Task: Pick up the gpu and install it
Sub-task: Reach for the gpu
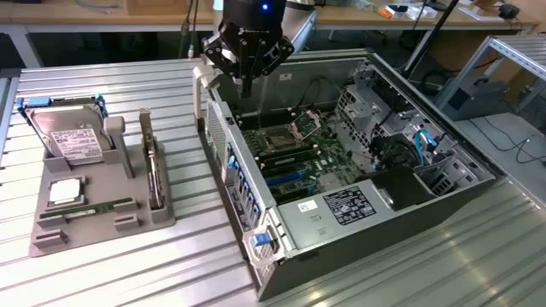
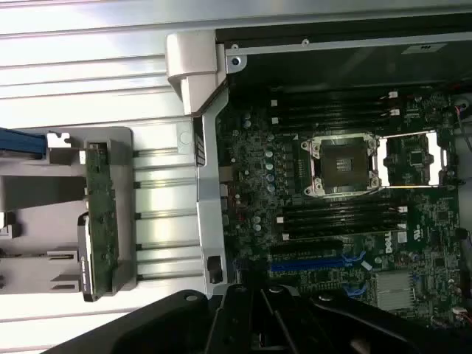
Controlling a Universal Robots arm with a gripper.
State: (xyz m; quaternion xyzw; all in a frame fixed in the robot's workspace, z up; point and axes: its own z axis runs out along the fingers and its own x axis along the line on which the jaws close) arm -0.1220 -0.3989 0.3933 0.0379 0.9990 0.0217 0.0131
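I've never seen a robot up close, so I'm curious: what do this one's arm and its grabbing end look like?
The gripper is matte black, with a chunky body and angular jointed links that narrow to a slim point. Faint pale lettering crosses the body. On the black wrist just above it glows a small blue light.

Bright light, glare on table [image 1: 111, 275], case [image 1: 341, 246] interior shadowed

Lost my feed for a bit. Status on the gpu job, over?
Gripper shut, empty, above computer case's edge. Gpu upright in grey holder, untouched. Hard drive in same holder, apart from it; nothing over the gpu.
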